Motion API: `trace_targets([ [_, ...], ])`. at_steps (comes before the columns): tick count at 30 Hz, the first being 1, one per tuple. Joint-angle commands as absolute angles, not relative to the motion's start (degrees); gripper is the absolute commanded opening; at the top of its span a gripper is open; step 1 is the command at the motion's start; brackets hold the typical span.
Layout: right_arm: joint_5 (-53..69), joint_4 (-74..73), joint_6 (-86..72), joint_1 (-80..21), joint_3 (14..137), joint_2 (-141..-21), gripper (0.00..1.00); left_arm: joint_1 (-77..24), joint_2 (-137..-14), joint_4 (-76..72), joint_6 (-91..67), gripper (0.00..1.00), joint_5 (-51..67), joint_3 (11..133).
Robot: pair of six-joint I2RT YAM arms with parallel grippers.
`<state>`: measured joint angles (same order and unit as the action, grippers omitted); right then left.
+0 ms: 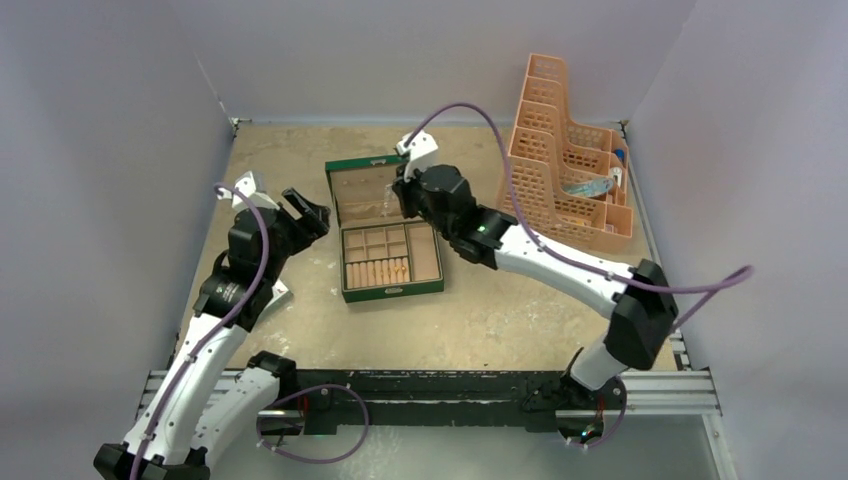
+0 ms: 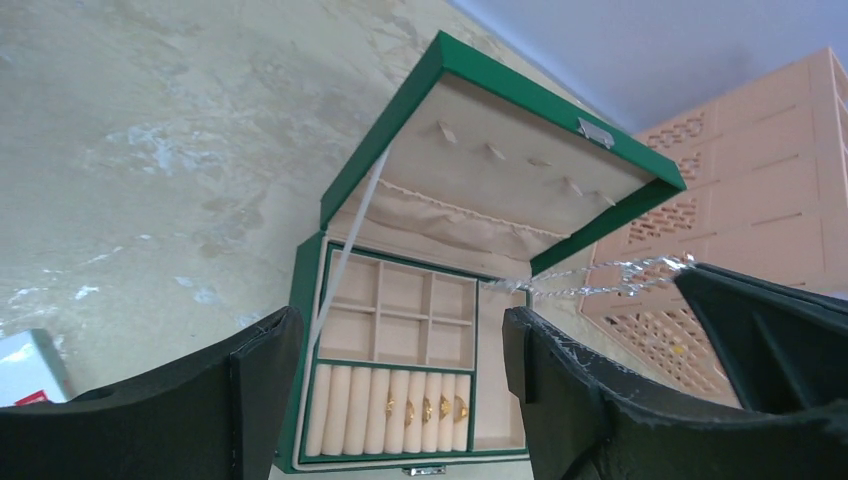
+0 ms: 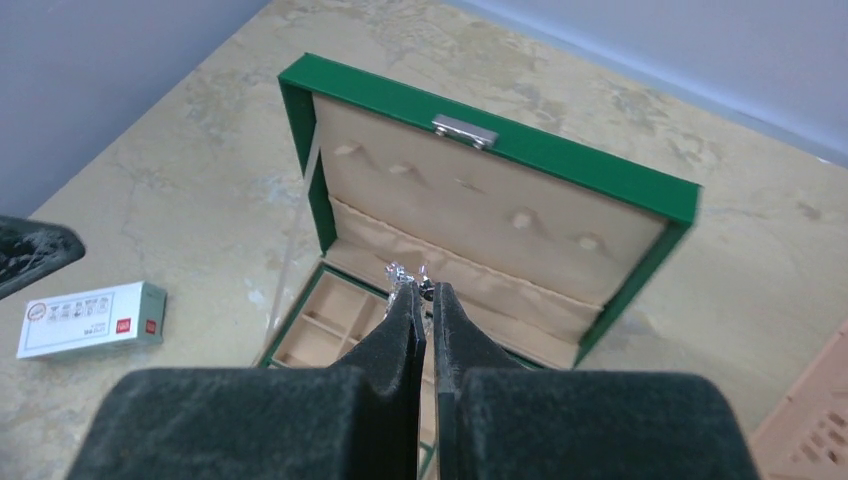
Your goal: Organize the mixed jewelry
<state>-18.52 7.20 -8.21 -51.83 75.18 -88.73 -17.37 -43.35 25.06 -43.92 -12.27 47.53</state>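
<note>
The green box (image 1: 392, 294) with beige lining stands open mid-table, lid (image 1: 360, 195) up at the back. Several gold-orange rings (image 2: 430, 408) sit in its front ring rolls. My right gripper (image 1: 402, 190) hovers over the box's rear part, shut on the silvery chain (image 3: 400, 270), which sticks out at its tips (image 3: 427, 292). In the left wrist view the chain (image 2: 600, 282) stretches from the right gripper toward the box's right rear corner. My left gripper (image 1: 308, 215) is open and empty, left of the box (image 2: 305, 330), facing it (image 2: 400, 330).
A peach plastic organizer (image 1: 565, 165) stands at the back right. A small white carton (image 3: 90, 318) lies on the table left of the box, near my left arm. Walls enclose the table on three sides.
</note>
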Motion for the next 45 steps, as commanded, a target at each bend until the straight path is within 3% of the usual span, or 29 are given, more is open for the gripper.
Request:
trace_targets([
  [1, -22.1, 14.8, -7.8, -52.8, 81.6, -94.6, 0.0, -17.4, -41.5, 25.4, -43.2, 0.73, -17.0, 48.7],
  [13, -31.3, 12.9, -6.3, -53.2, 92.2, -108.3, 0.0, -17.3, -41.4, 24.6, -42.0, 0.75, -16.3, 46.6],
  [45, -37.8, 10.1, -4.8, -52.0, 95.7, -112.3, 0.0, -17.4, -42.9, 24.2, -42.6, 0.75, -14.0, 45.2],
])
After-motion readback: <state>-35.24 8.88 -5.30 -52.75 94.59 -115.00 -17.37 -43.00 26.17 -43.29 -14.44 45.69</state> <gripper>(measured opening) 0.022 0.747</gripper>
